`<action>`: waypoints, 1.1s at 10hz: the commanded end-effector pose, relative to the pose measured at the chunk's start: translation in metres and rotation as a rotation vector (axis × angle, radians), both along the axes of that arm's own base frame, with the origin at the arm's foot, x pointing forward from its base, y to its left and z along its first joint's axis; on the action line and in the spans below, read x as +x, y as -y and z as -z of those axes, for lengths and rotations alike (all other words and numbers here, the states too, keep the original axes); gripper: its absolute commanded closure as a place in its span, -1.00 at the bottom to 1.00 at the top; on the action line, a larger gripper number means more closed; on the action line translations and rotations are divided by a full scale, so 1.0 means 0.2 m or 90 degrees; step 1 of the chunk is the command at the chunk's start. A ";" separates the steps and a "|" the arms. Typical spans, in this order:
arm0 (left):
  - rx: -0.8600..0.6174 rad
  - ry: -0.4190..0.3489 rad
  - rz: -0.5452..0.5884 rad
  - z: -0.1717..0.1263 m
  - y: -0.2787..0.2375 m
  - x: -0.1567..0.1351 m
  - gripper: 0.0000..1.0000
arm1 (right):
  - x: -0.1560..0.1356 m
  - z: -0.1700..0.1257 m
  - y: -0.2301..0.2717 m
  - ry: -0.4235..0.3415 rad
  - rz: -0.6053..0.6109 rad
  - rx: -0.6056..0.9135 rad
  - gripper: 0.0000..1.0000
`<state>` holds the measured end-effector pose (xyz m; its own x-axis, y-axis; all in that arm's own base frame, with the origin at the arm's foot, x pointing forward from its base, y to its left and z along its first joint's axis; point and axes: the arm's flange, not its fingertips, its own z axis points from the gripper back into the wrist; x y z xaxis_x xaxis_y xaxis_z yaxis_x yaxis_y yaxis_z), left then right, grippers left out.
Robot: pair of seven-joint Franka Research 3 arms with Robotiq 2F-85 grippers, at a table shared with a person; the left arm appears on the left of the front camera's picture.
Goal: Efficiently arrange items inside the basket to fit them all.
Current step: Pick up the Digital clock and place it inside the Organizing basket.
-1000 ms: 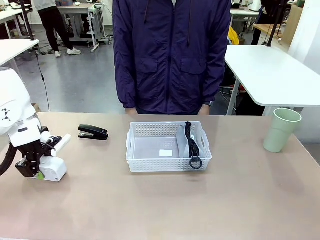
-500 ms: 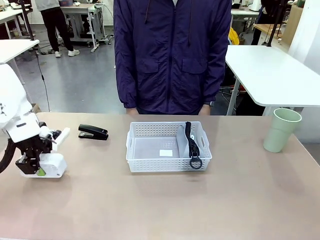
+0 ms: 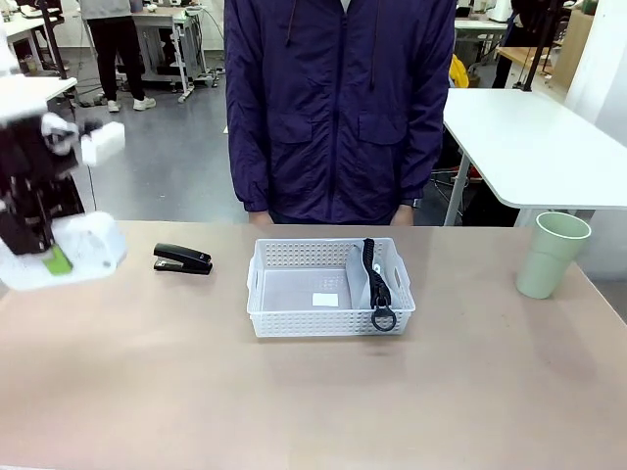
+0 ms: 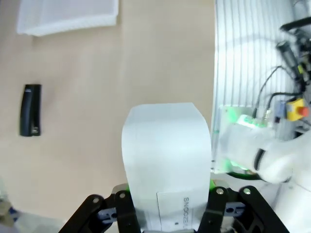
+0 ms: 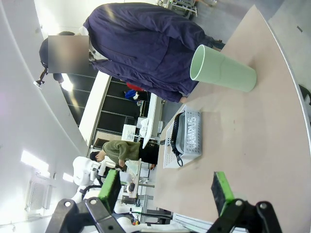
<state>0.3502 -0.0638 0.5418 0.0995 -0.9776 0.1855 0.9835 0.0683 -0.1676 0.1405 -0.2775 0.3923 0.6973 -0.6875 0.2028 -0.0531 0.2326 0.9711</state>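
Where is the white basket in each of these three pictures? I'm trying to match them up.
Front view: the basket sits mid-table, in front of the person.
Left wrist view: the basket is in the top left corner, blurred and cut by the edge.
Right wrist view: the basket is near the centre, turned sideways.
Shared landmark: the tan table; the stapler links front and left wrist, the green cup front and right wrist.

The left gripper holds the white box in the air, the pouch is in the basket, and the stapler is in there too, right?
Not quite: the front view shows the stapler lying on the table beside the basket, on the robot's left of it, not inside. The rest holds.
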 end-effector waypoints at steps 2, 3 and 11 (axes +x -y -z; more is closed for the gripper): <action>-0.062 0.014 -0.068 -0.10 0.01 0.11 1.00 | 0.00 -0.01 0.01 0.024 0.007 -0.003 -1.00; -0.071 0.030 -0.086 -0.04 -0.06 0.14 1.00 | 0.00 -0.01 0.01 0.024 0.007 -0.003 -1.00; -0.126 0.033 -0.079 -0.07 0.11 0.09 -0.03 | 0.00 -0.01 0.01 0.024 0.007 -0.003 -1.00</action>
